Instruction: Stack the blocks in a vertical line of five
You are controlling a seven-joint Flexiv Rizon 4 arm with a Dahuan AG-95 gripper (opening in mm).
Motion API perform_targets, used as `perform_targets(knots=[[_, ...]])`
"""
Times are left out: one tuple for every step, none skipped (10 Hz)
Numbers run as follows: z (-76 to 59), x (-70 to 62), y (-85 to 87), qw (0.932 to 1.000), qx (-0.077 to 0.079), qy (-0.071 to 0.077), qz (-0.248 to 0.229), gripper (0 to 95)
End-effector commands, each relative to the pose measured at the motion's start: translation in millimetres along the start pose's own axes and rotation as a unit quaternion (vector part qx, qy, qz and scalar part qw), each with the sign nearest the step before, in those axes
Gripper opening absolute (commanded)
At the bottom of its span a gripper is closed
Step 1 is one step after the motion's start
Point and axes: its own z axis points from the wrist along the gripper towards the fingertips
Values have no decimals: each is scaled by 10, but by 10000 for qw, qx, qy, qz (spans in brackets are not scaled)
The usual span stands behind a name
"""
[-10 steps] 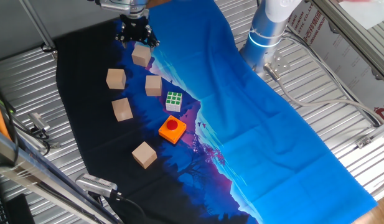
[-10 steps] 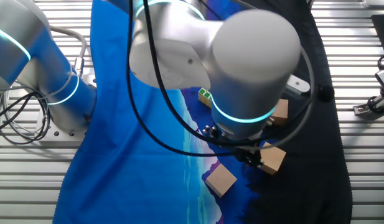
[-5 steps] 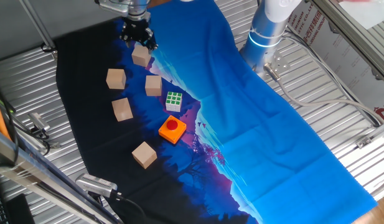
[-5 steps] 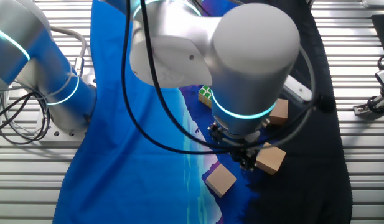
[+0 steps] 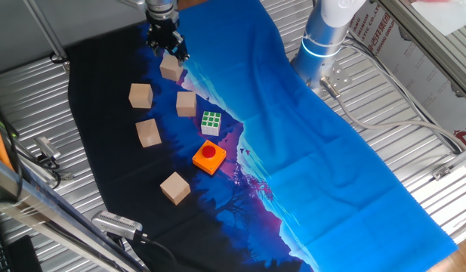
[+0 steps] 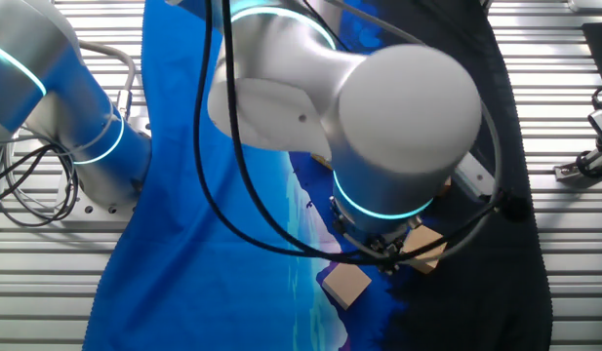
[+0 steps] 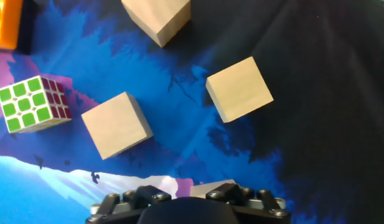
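Observation:
Five light-tan wooden blocks lie apart on the dark cloth. The farthest block (image 5: 171,69) sits right under my gripper (image 5: 169,51), whose fingers hang open at its top edges without lifting it. The others lie at the left (image 5: 140,96), in the middle (image 5: 186,103), lower left (image 5: 148,132) and nearest the front (image 5: 174,187). The hand view shows three blocks (image 7: 114,124) (image 7: 239,88) (image 7: 157,18) and a tan sliver (image 7: 220,186) by the gripper housing. In the other fixed view the arm hides most blocks; two show.
A green-and-white puzzle cube (image 5: 211,122) (image 7: 31,104) and a flat orange block with a red button (image 5: 208,157) lie right of the blocks. The cloth covers a ribbed metal table (image 5: 399,151). The arm's base (image 5: 323,38) stands at the back right.
The gripper has turned about its axis and narrowed in outline over the far block. The wrist has shifted lower in the other fixed view. No block has moved.

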Motion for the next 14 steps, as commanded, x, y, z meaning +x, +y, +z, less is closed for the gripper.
perform_targets(knots=[[1, -1, 2, 9998, -68, 26, -195, 0], [1, -1, 2, 9995, -36, 175, -253, 0], [1, -1, 2, 9993, -32, 266, -270, 0], [1, -1, 2, 9988, 9, 411, -279, 0], [1, -1, 2, 9981, 71, 506, -336, 0], [1, -1, 2, 9977, 103, 551, -375, 0], [1, -1, 2, 9979, 91, 540, -340, 0], [54, 118, 21, 9985, 84, 511, -200, 0], [97, 215, 42, 9988, 78, 470, -127, 0], [132, 293, 62, 9989, 92, 446, -85, 0], [179, 387, 90, 9989, 112, 453, 28, 0], [199, 400, 94, 9988, 123, 469, 44, 0], [204, 399, 93, 9989, 113, 461, 41, 190], [208, 398, 93, 9989, 99, 451, -1, 570]])
